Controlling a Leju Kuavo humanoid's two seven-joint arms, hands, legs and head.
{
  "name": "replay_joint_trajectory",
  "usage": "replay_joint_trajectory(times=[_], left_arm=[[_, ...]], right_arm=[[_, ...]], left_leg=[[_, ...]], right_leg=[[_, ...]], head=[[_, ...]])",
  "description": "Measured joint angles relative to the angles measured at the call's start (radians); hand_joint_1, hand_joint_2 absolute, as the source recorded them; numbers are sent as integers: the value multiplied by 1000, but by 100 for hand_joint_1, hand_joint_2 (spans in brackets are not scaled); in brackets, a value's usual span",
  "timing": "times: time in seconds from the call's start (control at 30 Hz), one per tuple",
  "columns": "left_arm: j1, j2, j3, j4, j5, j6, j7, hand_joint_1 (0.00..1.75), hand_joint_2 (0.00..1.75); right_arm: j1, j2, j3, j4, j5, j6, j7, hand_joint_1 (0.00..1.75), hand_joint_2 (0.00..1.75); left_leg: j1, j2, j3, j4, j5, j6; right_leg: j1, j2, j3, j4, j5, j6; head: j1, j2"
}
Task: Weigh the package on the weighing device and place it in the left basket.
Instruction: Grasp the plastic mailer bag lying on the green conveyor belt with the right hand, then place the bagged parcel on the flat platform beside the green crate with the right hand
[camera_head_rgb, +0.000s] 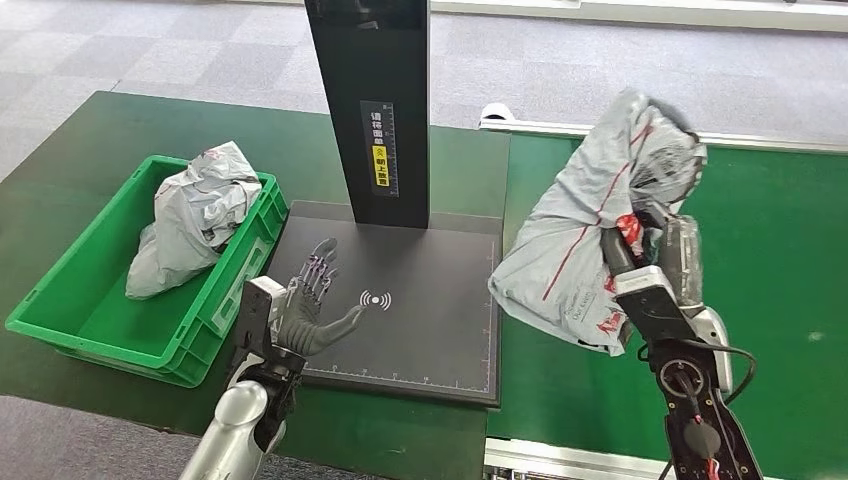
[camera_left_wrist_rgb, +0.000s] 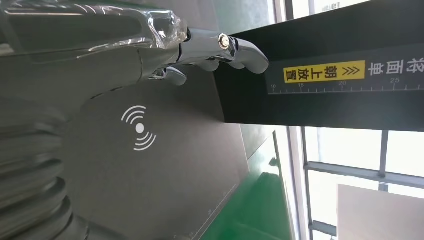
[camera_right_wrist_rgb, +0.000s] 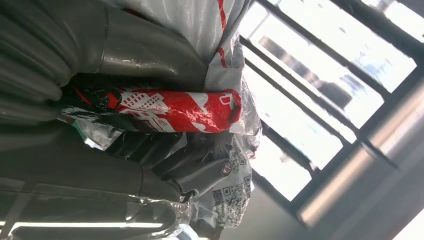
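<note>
Right hand (camera_head_rgb: 655, 245) mostly hidden behind grey package (camera_head_rgb: 590, 230), grasping it aloft | left hand (camera_head_rgb: 312, 305) released, fingers spread, over scale platform (camera_head_rgb: 440, 330).

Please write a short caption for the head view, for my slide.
Right hand holds a grey plastic mailer package beside the black weighing platform; open left hand hovers over it.

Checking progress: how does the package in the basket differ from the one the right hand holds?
The package in the basket lies slumped inside the green basket, untouched; the held package hangs in the air, gripped by the right hand. The held one looks larger. Both are crumpled grey bags with red markings.
</note>
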Motion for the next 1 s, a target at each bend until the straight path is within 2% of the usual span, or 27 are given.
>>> replay_joint_trajectory(times=[0.17,0.33,0.53,1.0], left_arm=[[-14,-6,11,6,5,-1,-11,0,175],[-34,-16,34,0,37,14,-26,0,175],[-39,-21,45,-5,43,17,-26,0,175],[-41,-21,49,-5,44,17,-26,0,175]], right_arm=[[12,39,-58,-126,20,-116,-72,175,175],[11,65,-68,-254,37,-227,-117,175,175],[12,74,-68,-316,39,-244,-118,175,175],[13,81,-68,-337,35,-245,-121,175,175]], left_leg=[[0,1,0,0,0,0],[0,1,1,0,0,0],[0,1,1,0,0,0],[0,1,1,0,0,0]], right_leg=[[0,0,0,0,0,0],[0,0,1,0,0,0],[0,0,1,0,0,0],[0,0,1,0,0,0]], head=[[0,0],[0,0],[0,0],[0,0]])
